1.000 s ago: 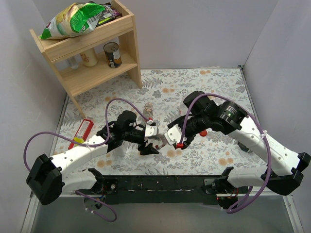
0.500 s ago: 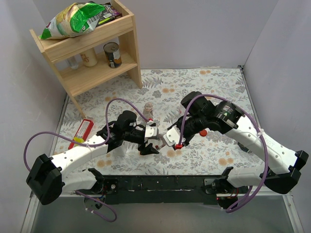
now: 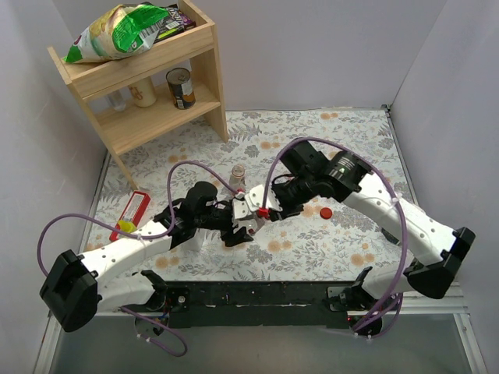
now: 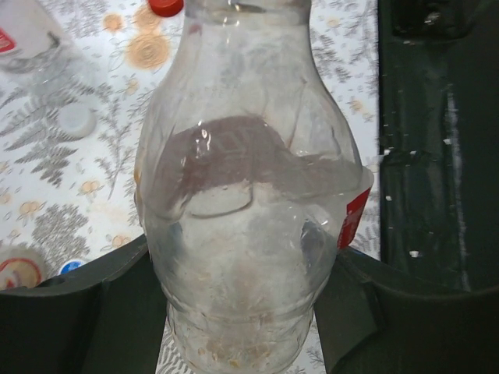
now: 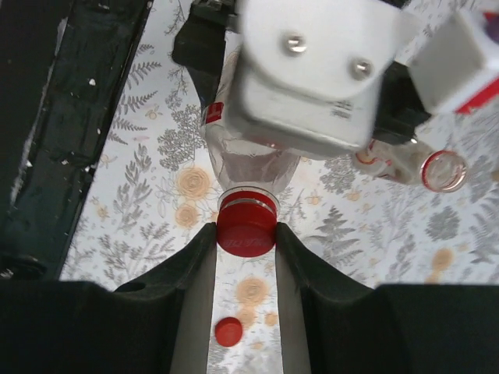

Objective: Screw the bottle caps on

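Pinches a red cap (image 5: 246, 226) between the two fingers of the right gripper (image 5: 246, 238), one finger pressed to each side. Sets that cap right against the mouth of a clear bottle (image 5: 243, 165); cannot tell whether the threads are engaged. Clamps the body of this bottle in the left gripper (image 4: 242, 312), with a dark finger on either flank, a red label edge showing on one side and the neck pointing right, toward the other arm. Places cap and bottle near the middle of the floral table (image 3: 351, 132), a little left and toward the near edge, raised off the cloth.

Leaves a loose red cap (image 3: 325, 211) flat on the cloth just right of the right arm's wrist, apart from everything. Shows a bit of a blue cap (image 4: 72, 266) on the cloth beside the left finger, in the left wrist view. Keeps an open bottle (image 3: 238, 174) just far of the two grippers, uncapped, red ring at its neck.

Further out: lays a red packet (image 3: 131, 214) on the cloth at the left edge. Stands a wooden shelf (image 3: 204, 62) in the far left corner, with a can (image 3: 181, 87) on its lower board and a green-and-white bag (image 3: 117, 31) on top.
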